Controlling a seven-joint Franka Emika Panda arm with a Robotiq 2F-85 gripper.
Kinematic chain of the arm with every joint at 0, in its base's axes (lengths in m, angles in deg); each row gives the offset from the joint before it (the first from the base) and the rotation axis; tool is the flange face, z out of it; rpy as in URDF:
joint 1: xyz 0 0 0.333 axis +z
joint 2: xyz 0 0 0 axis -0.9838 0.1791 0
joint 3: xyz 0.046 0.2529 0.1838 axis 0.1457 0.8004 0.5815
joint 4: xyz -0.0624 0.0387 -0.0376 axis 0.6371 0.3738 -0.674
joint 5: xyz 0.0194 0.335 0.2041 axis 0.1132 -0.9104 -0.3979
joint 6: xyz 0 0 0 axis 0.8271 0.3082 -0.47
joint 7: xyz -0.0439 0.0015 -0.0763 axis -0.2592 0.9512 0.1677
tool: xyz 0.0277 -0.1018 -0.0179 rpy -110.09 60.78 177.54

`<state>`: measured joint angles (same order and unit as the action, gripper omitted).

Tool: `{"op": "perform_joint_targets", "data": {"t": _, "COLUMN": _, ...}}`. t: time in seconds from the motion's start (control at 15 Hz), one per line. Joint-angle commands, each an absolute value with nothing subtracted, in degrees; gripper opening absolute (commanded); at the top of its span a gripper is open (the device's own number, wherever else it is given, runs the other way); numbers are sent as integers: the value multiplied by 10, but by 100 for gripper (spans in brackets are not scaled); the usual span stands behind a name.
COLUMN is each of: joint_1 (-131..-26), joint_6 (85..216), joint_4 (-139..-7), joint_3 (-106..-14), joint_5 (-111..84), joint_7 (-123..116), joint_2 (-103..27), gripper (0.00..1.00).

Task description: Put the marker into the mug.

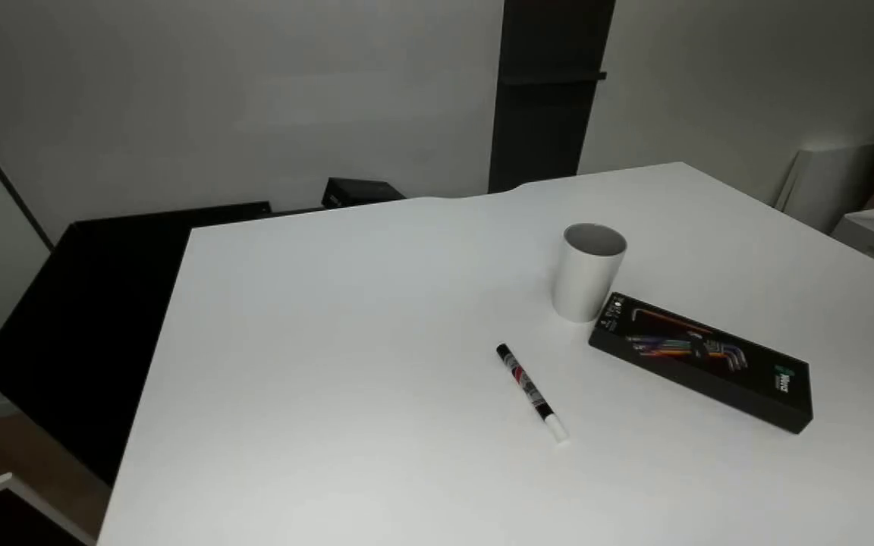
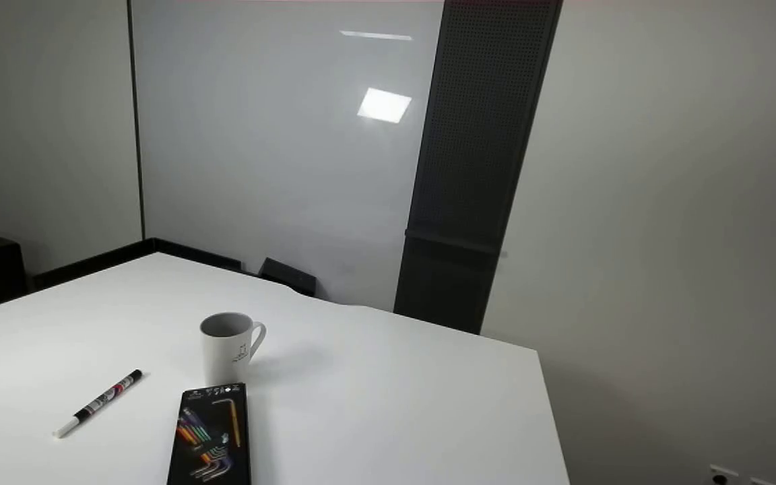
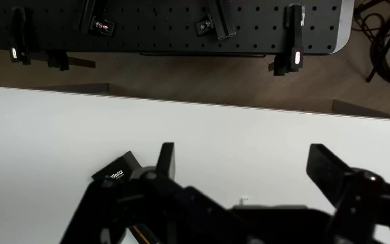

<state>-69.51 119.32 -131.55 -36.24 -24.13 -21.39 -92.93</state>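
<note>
Left to right on one white bench, in an exterior view, are one slim, cylindrical black-and-white marker lying flat, one upright white mug, seemingly ceramic, near it, and one long, black, printed box just beside the mug. The marker should be light, stiff and inclined to roll, best pinched across mid-barrel. In the wrist view the one black, two-fingered end effector has its jaws wide apart, clamped on nothing.
</note>
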Motion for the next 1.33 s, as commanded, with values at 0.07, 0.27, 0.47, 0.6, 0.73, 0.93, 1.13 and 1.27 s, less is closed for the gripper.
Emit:
{"op": "perform_joint_targets", "data": {"t": 0.07, "joint_1": -691, "joint_6": 1192, "joint_4": -1314, "joint_3": -367, "joint_5": -239, "joint_7": -216, "joint_2": -928, "gripper": 100}}
{"op": "perform_joint_targets", "data": {"t": 0.27, "joint_1": -691, "joint_6": 1192, "joint_4": -1314, "joint_3": -367, "joint_5": -239, "joint_7": -216, "joint_2": -928, "gripper": 100}}
{"op": "perform_joint_targets", "data": {"t": 0.47, "joint_1": -695, "joint_6": 1196, "joint_4": -1312, "joint_3": -368, "joint_5": -234, "joint_7": -215, "joint_2": -924, "gripper": 100}}
{"op": "perform_joint_targets", "data": {"t": 0.6, "joint_1": -702, "joint_6": 1202, "joint_4": -1308, "joint_3": -369, "joint_5": -223, "joint_7": -215, "joint_2": -914, "gripper": 100}}
{"op": "perform_joint_targets", "data": {"t": 0.73, "joint_1": -707, "joint_6": 1215, "joint_4": -1305, "joint_3": -373, "joint_5": -209, "joint_7": -209, "joint_2": -902, "gripper": 100}}
{"op": "perform_joint_targets", "data": {"t": 0.93, "joint_1": -712, "joint_6": 1264, "joint_4": -1306, "joint_3": -382, "joint_5": -181, "joint_7": -189, "joint_2": -886, "gripper": 100}}
{"op": "perform_joint_targets", "data": {"t": 1.13, "joint_1": -712, "joint_6": 1320, "joint_4": -1307, "joint_3": -400, "joint_5": -159, "joint_7": -154, "joint_2": -869, "gripper": 100}}
{"op": "perform_joint_targets", "data": {"t": 1.27, "joint_1": -712, "joint_6": 1358, "joint_4": -1307, "joint_3": -420, "joint_5": -156, "joint_7": -117, "joint_2": -857, "gripper": 100}}
